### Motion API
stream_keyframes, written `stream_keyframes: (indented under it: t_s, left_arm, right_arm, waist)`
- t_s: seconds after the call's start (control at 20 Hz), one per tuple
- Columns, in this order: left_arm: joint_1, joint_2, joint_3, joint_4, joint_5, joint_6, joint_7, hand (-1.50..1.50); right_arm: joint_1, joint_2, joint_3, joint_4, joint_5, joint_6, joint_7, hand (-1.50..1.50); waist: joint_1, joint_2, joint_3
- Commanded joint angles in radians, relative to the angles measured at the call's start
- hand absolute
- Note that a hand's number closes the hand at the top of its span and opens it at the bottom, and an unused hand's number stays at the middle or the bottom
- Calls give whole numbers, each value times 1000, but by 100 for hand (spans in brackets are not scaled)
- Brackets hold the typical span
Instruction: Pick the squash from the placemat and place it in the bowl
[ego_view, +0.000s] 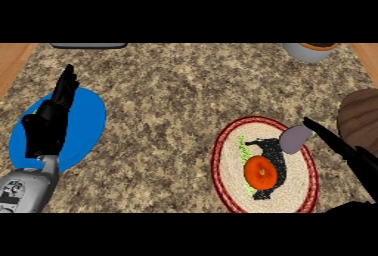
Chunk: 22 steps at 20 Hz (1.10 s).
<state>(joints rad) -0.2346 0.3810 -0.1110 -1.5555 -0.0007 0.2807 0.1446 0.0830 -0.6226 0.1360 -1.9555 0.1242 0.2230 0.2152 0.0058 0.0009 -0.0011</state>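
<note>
The squash (260, 171), orange-red and round, lies on the round woven placemat (230, 145) with a red rim, at the lower right. My right hand (347, 150) comes in from the lower right corner. Its straight fingers stretch up and left above the placemat's right edge, to the right of the squash and apart from it; it is open. A dark wooden bowl (360, 116) shows at the right edge, just beyond that hand. My left hand (46, 127) rests open at the left, fingers up.
A blue plate (87, 122) lies under the left hand. A small mauve-grey rounded shape (295, 139) sits at the placemat's upper right, by the right fingertips. A grey pot (311, 51) stands at the back right and a dark flat object (88, 45) at the back left.
</note>
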Motion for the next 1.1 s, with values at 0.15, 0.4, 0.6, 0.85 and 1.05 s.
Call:
stream_keyframes:
  t_s: [0.15, 0.4, 0.6, 0.85, 1.05]
  left_arm:
    - [38, -5, -5, -99, -21, -17, 60, 0]
    - [63, -37, 18, -64, -46, -20, 10, 0]
    - [42, -54, 55, -24, -48, -54, -2, 0]
    - [-10, -74, 80, -39, -94, -65, 70, 0]
    - [20, -110, 91, -3, -109, -90, -3, 0]
  right_arm:
    - [-104, 100, 209, 44, 161, 43, 198, -150]
    - [-132, 76, 141, 156, 162, 141, 197, -150]
    - [-92, 196, 234, 160, 309, 71, 233, -150]
    - [-120, 225, 167, 292, 330, 92, 107, -150]
    - [-150, 322, 201, 327, 397, 84, 140, -150]
  waist:
    - [11, -2, 1]
    - [-1, -1, 1]
    - [-7, -1, 1]
    - [-7, -1, 1]
    - [-6, -1, 1]
